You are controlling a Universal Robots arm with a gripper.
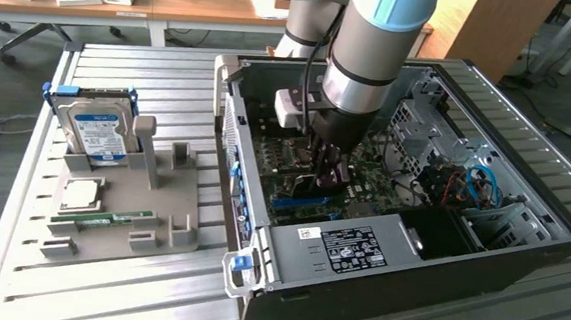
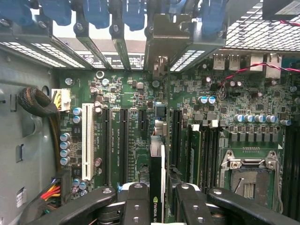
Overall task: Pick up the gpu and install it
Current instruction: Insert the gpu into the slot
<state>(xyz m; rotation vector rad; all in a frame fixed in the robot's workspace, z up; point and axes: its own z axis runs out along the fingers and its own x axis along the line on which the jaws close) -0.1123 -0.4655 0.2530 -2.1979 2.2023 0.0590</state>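
My gripper (image 1: 330, 173) reaches down into the open computer case (image 1: 526, 251), just above the green motherboard (image 1: 367, 175). In the wrist view the gripper (image 2: 158, 206) is shut on the gpu (image 2: 157, 171), a slim dark card seen edge-on between the two black fingers (image 2: 133, 201). The card runs toward the case's rear wall, where its metal bracket (image 2: 161, 33) meets the slot openings. It stands over the motherboard (image 2: 234, 93) beside the black expansion slots (image 2: 123, 140). Whether its edge sits in a slot I cannot tell.
A grey parts tray (image 1: 158, 195) lies at the exterior view's left of the case, holding a hard drive (image 1: 96, 132), a CPU (image 1: 82, 193) and a RAM stick (image 1: 104, 218). The power supply (image 1: 355, 248) fills the case's near end. Cables (image 2: 35, 105) hang beside the motherboard. Desks stand behind.
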